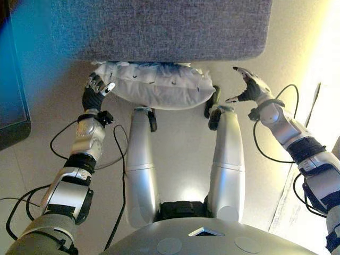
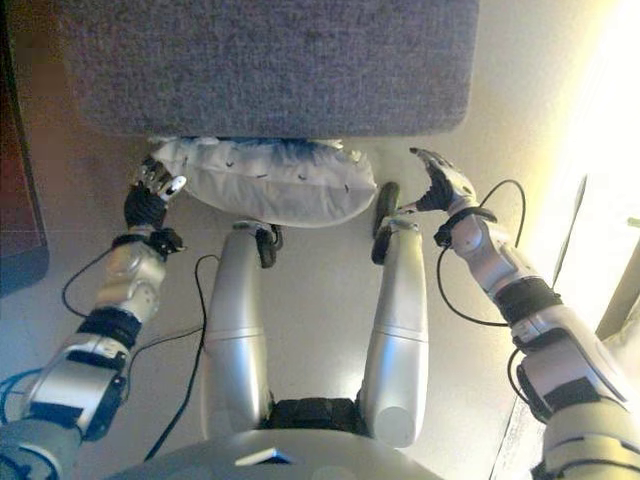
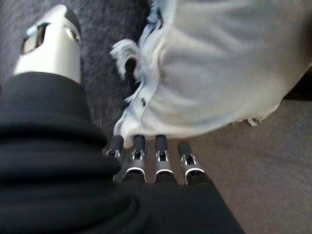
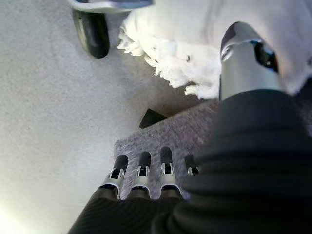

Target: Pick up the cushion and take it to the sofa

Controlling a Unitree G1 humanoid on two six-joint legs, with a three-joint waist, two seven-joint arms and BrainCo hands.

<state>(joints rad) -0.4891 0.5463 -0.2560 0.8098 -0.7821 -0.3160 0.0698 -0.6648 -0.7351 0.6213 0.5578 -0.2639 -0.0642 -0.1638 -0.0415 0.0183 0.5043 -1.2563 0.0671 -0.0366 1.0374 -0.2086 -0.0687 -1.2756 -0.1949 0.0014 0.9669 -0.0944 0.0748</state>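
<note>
A white cushion [image 1: 159,85] with fringed edges lies on the floor against the front of the grey sofa [image 1: 159,26]. My left hand [image 1: 95,87] is open at the cushion's left end. In the left wrist view its straight fingers [image 3: 146,161] reach the fringed edge of the cushion [image 3: 229,63]. My right hand [image 1: 249,85] is open and empty, a short way off the cushion's right end. In the right wrist view its fingers [image 4: 141,170] are straight, with the cushion's fringe [image 4: 170,58] beyond them.
A dark piece of furniture [image 1: 10,106] stands at the left edge. Pale floor [image 1: 180,138] lies between me and the sofa. A bright strip [image 1: 324,64] runs along the right side.
</note>
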